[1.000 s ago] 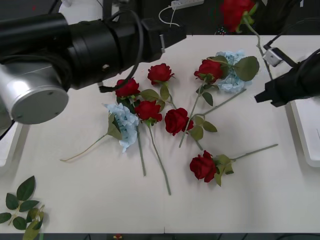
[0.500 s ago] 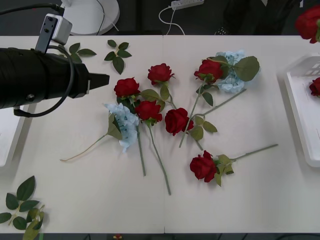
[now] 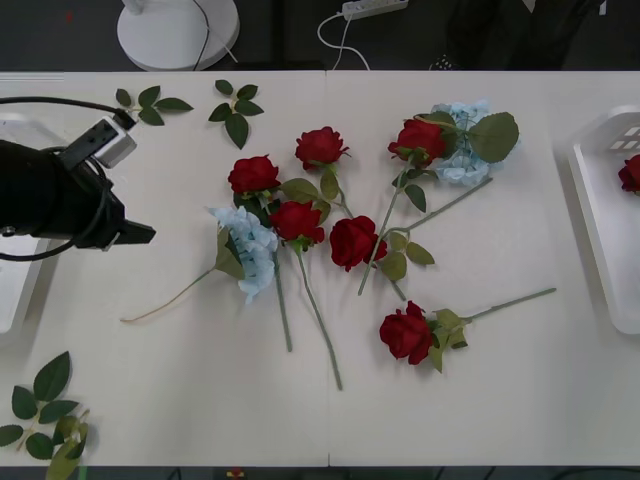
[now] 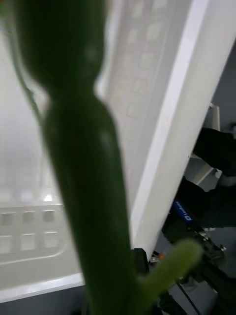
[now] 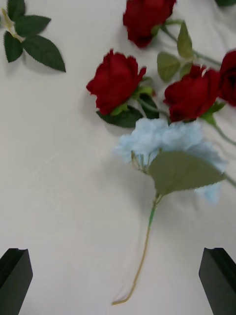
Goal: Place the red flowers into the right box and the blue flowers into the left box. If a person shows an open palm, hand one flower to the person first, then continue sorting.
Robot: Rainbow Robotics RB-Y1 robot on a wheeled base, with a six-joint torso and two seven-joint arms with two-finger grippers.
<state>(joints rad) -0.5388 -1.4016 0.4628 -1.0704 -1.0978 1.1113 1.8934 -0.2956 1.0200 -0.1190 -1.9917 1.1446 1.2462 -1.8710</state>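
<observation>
At the table's left side, the black left gripper (image 3: 140, 235), fingers spread apart, hovers near a pale blue hydrangea-like flower (image 3: 248, 250) lying among deep-red artificial roses (image 3: 300, 220). Right gripper state: indeterminate.

Seven red flowers (image 3: 351, 241), two blue flowers (image 3: 250, 246), two white boxes (image 3: 603, 215) and four loose leaf sprigs (image 3: 236, 104).

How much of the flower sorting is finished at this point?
Barely started: one red rose lies in the right box. The left gripper, fingers open, hovers by a blue flower. Six roses, like this one, and both blue flowers remain on the table.
</observation>
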